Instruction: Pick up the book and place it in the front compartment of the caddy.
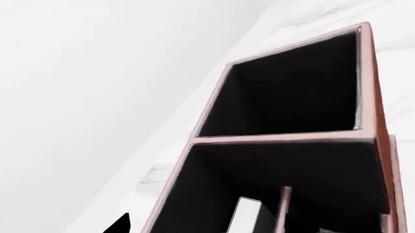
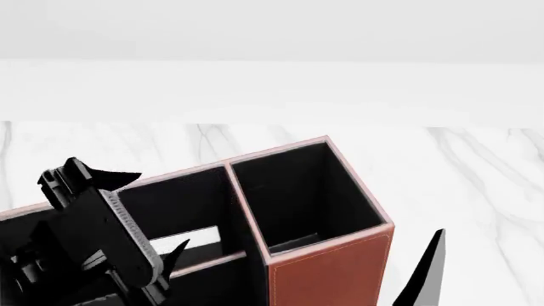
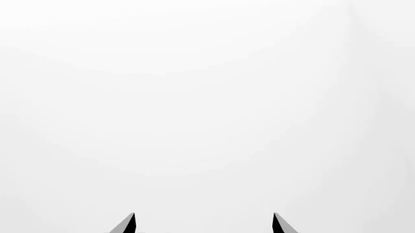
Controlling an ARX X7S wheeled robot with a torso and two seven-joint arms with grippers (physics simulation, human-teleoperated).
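The caddy [image 2: 327, 271] is reddish-brown with black compartments and fills the lower middle of the head view; it also shows in the left wrist view [image 1: 285, 138]. The book shows only as a white page edge [image 1: 245, 217] with black beside it, standing inside a caddy compartment, and as a white strip [image 2: 200, 236] in the left compartment behind a low divider. My left gripper [image 2: 153, 210] hangs over that compartment with its jaws wide apart, one fingertip [image 1: 120, 225] outside the caddy wall. My right gripper [image 3: 202, 223] is open and empty, to the right of the caddy.
The caddy stands on a white marble tabletop [image 2: 476, 172] with a plain white wall [image 2: 272, 38] behind it. One right finger [image 2: 429, 268] shows as a black blade beside the caddy's right wall. The right wrist view faces only blank white.
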